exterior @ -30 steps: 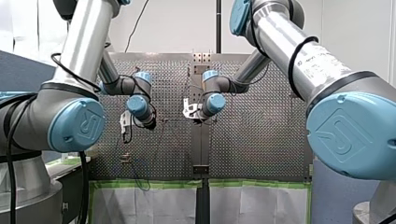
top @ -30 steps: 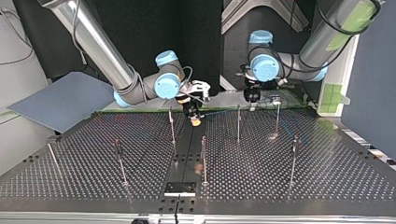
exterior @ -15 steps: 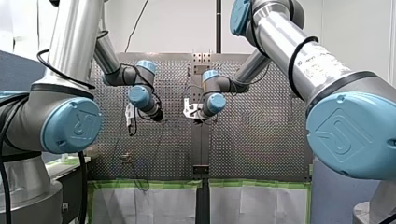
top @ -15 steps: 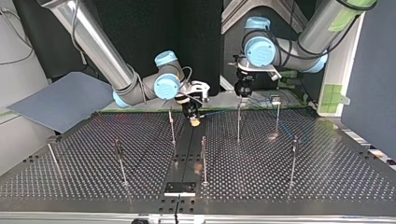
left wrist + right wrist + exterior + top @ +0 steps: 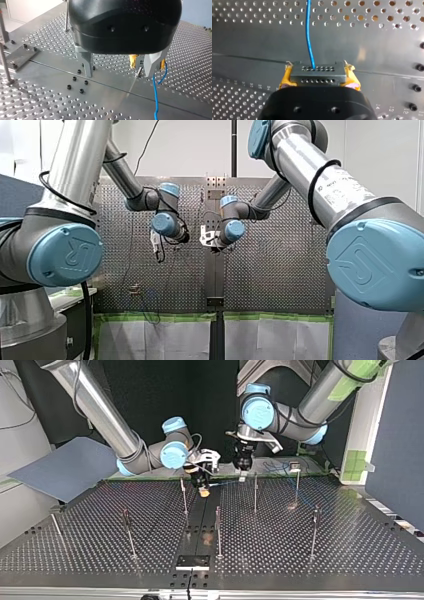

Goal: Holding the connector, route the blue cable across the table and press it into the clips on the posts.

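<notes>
Right hand [image 5: 319, 76]: clenched on the connector [image 5: 317, 80], with a yellow pad [image 5: 284, 80] at each short end. From the connector's upper row of holes the blue cable [image 5: 308, 30] runs straight ahead of the hand, above the perforated table [image 5: 249, 37].

Top view: the right hand sits low over the table's middle seam, near the far edge and just beside a post [image 5: 184, 494]. The blue cable shows as a thin line leading to that view's right, toward another post [image 5: 255, 491]. Cannot tell whether it sits in a clip there.

Left hand [image 5: 119, 67]: released. Its metal fingers [image 5: 86, 62] are spread with nothing between them, and it is held clear above the table. The blue cable passes below and just beside one finger, and the right hand's yellow pads show just beyond. A few black screw heads [image 5: 75, 83] sit on the table near the other finger.

Top view: the left hand hangs near the right hand, to its right in that view, above the cable's line.
</notes>
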### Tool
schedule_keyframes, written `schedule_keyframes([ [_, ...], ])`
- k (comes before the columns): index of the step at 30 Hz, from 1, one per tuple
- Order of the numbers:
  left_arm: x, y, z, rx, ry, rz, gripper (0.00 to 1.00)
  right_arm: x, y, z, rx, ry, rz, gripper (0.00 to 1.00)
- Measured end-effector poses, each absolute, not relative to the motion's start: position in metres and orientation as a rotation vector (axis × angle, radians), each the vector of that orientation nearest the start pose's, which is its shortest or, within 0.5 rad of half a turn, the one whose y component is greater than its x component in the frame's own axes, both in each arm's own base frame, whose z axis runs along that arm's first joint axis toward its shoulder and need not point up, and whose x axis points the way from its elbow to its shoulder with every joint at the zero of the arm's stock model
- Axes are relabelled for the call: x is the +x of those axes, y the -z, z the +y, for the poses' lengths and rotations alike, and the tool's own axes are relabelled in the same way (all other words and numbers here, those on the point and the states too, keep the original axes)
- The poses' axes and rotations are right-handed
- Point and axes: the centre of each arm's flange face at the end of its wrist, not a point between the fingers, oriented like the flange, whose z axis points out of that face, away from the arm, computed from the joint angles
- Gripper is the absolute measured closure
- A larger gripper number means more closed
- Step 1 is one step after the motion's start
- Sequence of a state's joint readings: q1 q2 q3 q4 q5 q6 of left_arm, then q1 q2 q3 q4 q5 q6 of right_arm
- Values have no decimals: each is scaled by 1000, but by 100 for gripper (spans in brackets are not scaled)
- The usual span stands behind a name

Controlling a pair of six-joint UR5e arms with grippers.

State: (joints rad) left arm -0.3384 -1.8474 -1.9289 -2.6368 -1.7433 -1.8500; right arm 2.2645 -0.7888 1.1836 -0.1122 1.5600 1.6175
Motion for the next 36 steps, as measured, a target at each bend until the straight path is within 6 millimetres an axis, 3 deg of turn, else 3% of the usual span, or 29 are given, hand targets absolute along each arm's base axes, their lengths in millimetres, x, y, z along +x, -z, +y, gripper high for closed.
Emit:
schedule_keyframes([
  [17, 483, -181, -289, -106, 236, 1770, 0, 562, -189, -484, -2667, 2055, 1329, 100],
  [26, 508, -174, -297, -116, 236, 1758, 0, 563, -189, -483, -2665, 2055, 1321, 100],
  [35, 520, -178, -290, -137, 233, 1738, 0, 563, -189, -484, -2664, 2057, 1320, 100],
  [36, 520, -178, -290, -137, 232, 1738, 5, 563, -189, -484, -2664, 2057, 1320, 100],
])
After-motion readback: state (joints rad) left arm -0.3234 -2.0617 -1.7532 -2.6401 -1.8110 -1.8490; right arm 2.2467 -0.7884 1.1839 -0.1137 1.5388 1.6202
